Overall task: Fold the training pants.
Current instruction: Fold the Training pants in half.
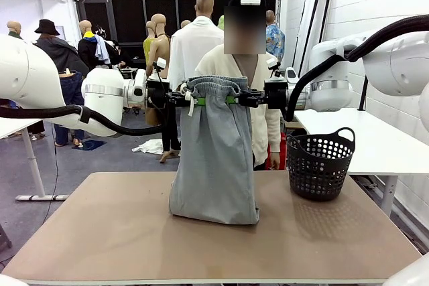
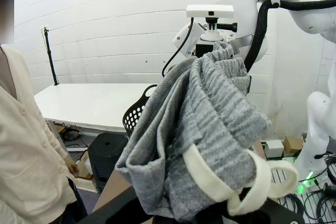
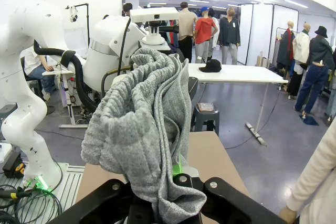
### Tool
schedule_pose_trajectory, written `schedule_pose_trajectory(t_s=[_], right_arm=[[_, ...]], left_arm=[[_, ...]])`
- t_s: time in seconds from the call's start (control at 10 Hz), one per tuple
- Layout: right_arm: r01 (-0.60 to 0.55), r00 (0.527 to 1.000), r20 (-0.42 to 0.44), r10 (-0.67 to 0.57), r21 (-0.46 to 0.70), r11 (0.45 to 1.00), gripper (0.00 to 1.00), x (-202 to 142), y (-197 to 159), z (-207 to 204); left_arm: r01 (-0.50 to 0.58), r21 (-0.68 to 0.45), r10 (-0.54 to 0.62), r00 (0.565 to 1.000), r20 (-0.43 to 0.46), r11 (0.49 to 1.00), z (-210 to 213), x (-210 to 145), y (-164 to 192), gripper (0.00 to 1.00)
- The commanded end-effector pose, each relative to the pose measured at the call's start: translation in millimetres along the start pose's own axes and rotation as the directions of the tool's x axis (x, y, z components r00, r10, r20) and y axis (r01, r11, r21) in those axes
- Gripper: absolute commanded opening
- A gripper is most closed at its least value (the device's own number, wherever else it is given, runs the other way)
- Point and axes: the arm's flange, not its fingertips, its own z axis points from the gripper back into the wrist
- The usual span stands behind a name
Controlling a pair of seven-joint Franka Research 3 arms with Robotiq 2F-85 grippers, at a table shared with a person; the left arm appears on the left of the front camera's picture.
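Brown flat tabletop: nearest the front camera, bare at its near edge; the lower hem of the garment rests on it near the centre.

Light grey soft jersey training pants with gathered elastic waistband and white drawstring: hung upright above the table, waistband at 12 o'clock, hem at 6 o'clock. Long axis vertical, legs apparently doubled together into one narrow panel. Bottom edge touches the table and slumps slightly; most of the length hangs free.

Left gripper, black with green pads: clamped on the waistband at its 9 o'clock end, jaws together on the cloth. The left wrist view shows bunched grey jersey and a white drawstring loop directly at its fingers.

Right gripper, same make: clamped on the waistband at its 3 o'clock end. The right wrist view shows gathered cloth between its fingers.

Governing relation: the garment hangs straight down, toward 6 o'clock, from both grippers, which sit level and close together. Neither arm is nearer. The likely next move is laying the length flat onto the table, both arms moving together.

Black perforated plastic basket with handle: on the table at 3 o'clock of the pants, apart from them.

Person in cream cardigan: stands behind the pants at 12 o'clock.
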Motion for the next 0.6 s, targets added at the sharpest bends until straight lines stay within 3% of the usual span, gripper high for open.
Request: schedule_pose_trajectory(t_s=[0.0, 0.5], right_arm=[[-0.002, 1.000, 0.006, 0.002, 0.004, 1.000, 0.00, 2, 1, -1], [0.018, 0.999, -0.049, -0.017, 0.016, 1.000, 0.00, 13, -43, -8]], left_arm=[[-0.004, -0.006, 0.004, 1.000, 0.024, 1.000, 0, 3, -3, 0.00], [-0.105, 0.037, 0.106, 0.993, -0.049, 0.994, 2, 4, 43, 0.00]])
